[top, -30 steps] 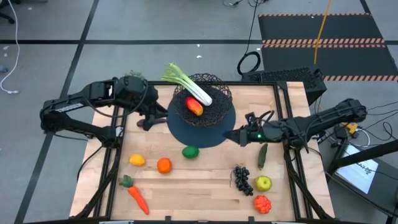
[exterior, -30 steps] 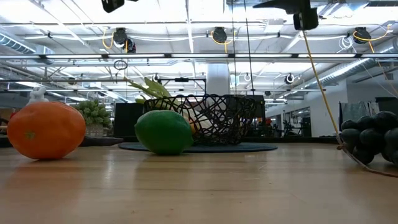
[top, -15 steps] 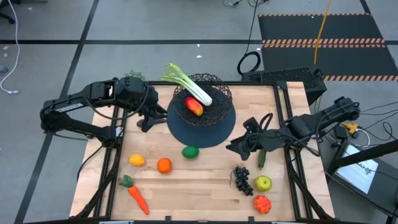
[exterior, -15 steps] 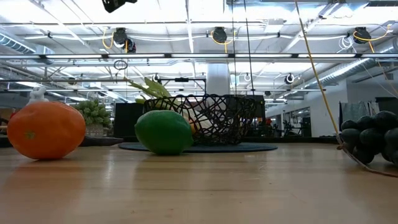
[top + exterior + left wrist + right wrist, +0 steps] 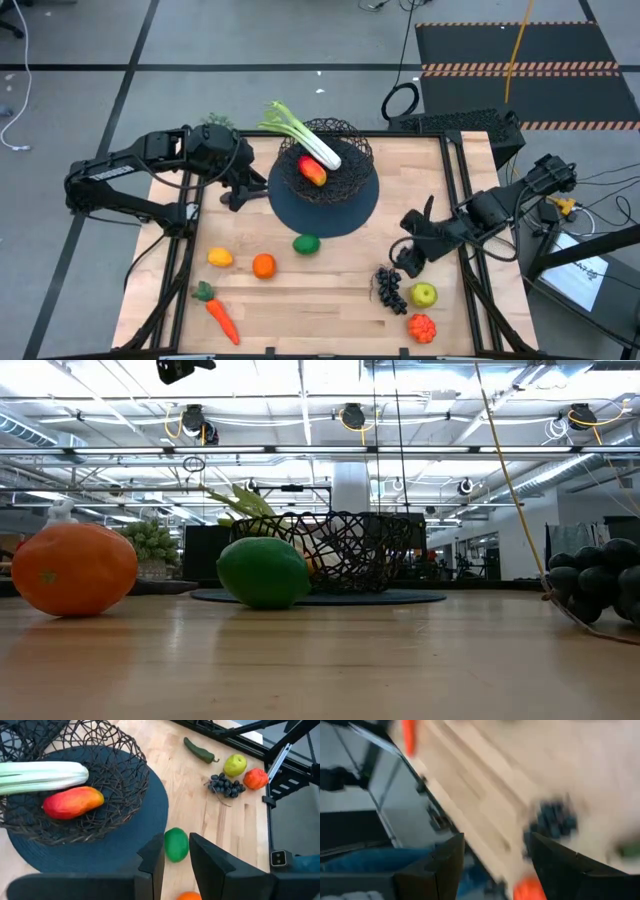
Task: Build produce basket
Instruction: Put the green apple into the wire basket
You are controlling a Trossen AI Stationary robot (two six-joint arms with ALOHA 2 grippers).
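The black wire basket (image 5: 338,160) stands on a dark round mat (image 5: 330,212) at the table's far middle. It holds a leek (image 5: 305,140) and a red-yellow mango (image 5: 312,171). My left gripper (image 5: 229,197) is mostly shut and empty beside the mat's left edge; in the left wrist view (image 5: 175,845) the lime (image 5: 176,845) lies beyond its fingers. My right gripper (image 5: 404,262) is open and empty, raised just beyond the grapes (image 5: 389,289). The green chili pepper (image 5: 200,751) shows in the left wrist view. The lime (image 5: 306,243), orange (image 5: 263,265), lemon (image 5: 220,257) and carrot (image 5: 220,315) lie at the near left.
A yellow-green apple (image 5: 424,295) and a red tomato (image 5: 421,327) lie next to the grapes at the near right. A fuzzy grey-green clump (image 5: 215,121) sits at the far left behind the left arm. Bare wood lies between the lime and the grapes.
My right gripper has gone from the mat's right edge toward the table's near right, to just beyond the grapes, and has turned as it went. The produce and the basket have stayed where they were.
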